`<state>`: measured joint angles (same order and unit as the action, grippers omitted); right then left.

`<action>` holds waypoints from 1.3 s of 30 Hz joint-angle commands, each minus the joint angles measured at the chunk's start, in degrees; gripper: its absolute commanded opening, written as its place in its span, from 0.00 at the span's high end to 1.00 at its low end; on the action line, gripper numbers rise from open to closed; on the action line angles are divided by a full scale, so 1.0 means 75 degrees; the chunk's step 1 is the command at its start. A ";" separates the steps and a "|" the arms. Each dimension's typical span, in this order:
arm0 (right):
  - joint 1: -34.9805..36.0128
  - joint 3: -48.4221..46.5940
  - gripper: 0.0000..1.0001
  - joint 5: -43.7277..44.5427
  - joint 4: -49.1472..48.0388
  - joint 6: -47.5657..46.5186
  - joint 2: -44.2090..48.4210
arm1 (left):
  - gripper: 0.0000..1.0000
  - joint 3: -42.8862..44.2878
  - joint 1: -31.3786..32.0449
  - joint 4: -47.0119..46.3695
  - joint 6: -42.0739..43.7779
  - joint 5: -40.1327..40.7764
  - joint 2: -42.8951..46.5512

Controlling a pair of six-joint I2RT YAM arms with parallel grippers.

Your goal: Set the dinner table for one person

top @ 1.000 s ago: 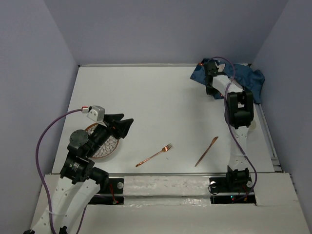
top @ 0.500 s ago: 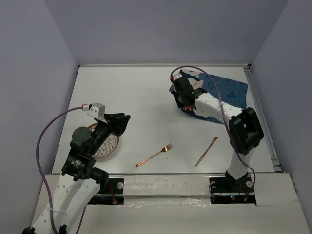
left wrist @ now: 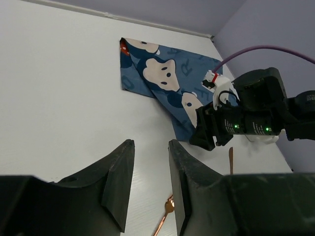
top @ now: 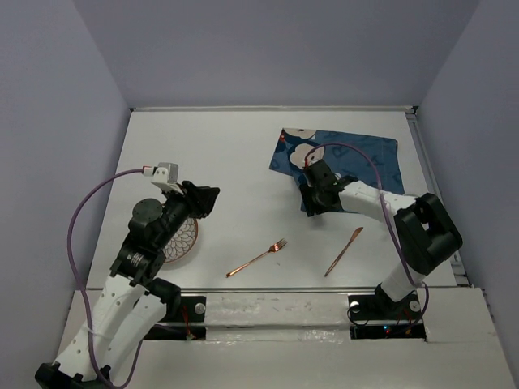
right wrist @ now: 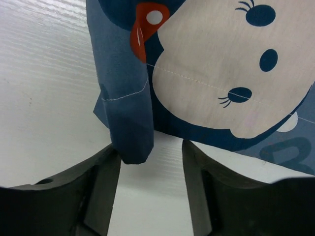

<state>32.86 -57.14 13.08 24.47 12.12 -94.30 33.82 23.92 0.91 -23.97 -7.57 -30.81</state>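
Two tools stand parted and empty. The right tool [right wrist: 150, 160] straddles the folded near corner of the blue cloth [top: 357, 154] without pinching it. The left tool [left wrist: 150, 150] hovers well left of the cloth. The white bench [top: 227, 154] lies beneath the cloth.

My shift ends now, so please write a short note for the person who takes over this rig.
Left gripper open, empty, above the table by the plate.
Right gripper open, a folded cloth corner between its fingers, unclamped.
Cloth lies far right, one edge folded; fork and knife near front centre, apart from the plate.
Done: no place set yet. Left: flatten cloth, bring plate, fork, knife together.
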 commanded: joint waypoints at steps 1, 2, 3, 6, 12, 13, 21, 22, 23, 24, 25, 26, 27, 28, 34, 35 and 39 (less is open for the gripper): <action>0.0072 -0.0021 0.38 -0.0115 -0.0297 0.0247 0.0245 | 0.55 -0.0021 0.0033 -0.0812 -0.0507 0.0201 -0.0297; 0.0072 -0.0033 0.36 -0.0289 -0.0332 0.0224 0.0199 | 0.55 -0.0091 0.0056 -0.0882 -0.0600 0.0224 -0.0368; 0.0072 -0.0103 0.35 -0.0279 -0.0333 0.0235 0.0152 | 0.55 -0.0138 0.0091 -0.1045 -0.0648 0.0283 -0.0508; 0.0072 -0.0278 0.35 -0.0244 -0.0414 0.0282 -0.0012 | 0.55 -0.0256 0.0209 -0.1339 -0.0789 0.0458 -0.0837; 0.0072 -0.0502 0.50 -0.0409 -0.0602 0.0282 -0.0340 | 0.55 -0.0467 0.0571 -0.1796 -0.0964 0.0928 -0.1376; 0.0072 -0.0513 0.51 -0.0397 -0.0637 0.0271 -0.0329 | 0.56 -0.0502 0.0618 -0.1878 -0.0988 0.1287 -0.1470; 0.0072 -0.0701 0.86 -0.0351 -0.0708 0.0259 -0.0200 | 0.56 -0.0362 0.1345 -0.2511 -0.0977 0.2122 -0.2968; 0.0072 -0.0678 0.99 -0.0152 -0.0719 0.0329 -0.0107 | 0.56 -0.0211 0.1496 -0.2558 -0.0884 0.2320 -0.3330; 0.0072 -0.0654 1.00 -0.0081 -0.0708 0.0353 -0.0025 | 0.56 -0.0128 0.1498 -0.2558 -0.0836 0.2415 -0.3508; 0.0072 -0.0596 1.00 -0.0034 -0.0696 0.0376 0.0069 | 0.56 -0.0057 0.1614 -0.2628 -0.0789 0.2509 -0.3892; 0.0072 -0.0561 1.00 0.0036 -0.0696 0.0399 0.0151 | 0.56 0.0094 0.1661 -0.2664 -0.0742 0.2661 -0.4093; 0.0072 -0.0526 1.00 0.0188 -0.0685 0.0400 0.0268 | 0.56 0.0188 0.1708 -0.2792 -0.0661 0.2697 -0.4293; 0.0072 -0.0502 1.00 0.0247 -0.0673 0.0400 0.0478 | 0.56 0.0271 0.1755 -0.2828 -0.0637 0.2732 -0.4701; 0.0072 -0.0455 1.00 0.0376 -0.0638 0.0388 0.0596 | 0.56 0.0527 0.1767 -0.2874 -0.0555 0.2744 -0.4937; 0.0072 -0.0373 1.00 0.0822 -0.0368 0.0306 0.1147 | 0.59 0.1862 0.1838 -0.2957 -0.0122 0.2779 -0.6809; 0.0072 -0.0326 1.00 0.0822 -0.0368 0.0306 0.1194 | 0.59 0.2051 0.1838 -0.2957 -0.0075 0.2768 -0.7035; 0.0072 -0.0221 1.00 0.0834 -0.0356 0.0247 0.1452 | 0.60 0.3117 0.1838 -0.2654 0.0242 0.2791 -0.8300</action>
<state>33.06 -59.77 17.23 21.98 14.55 -85.62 50.19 37.45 -18.02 -25.96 11.40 -87.68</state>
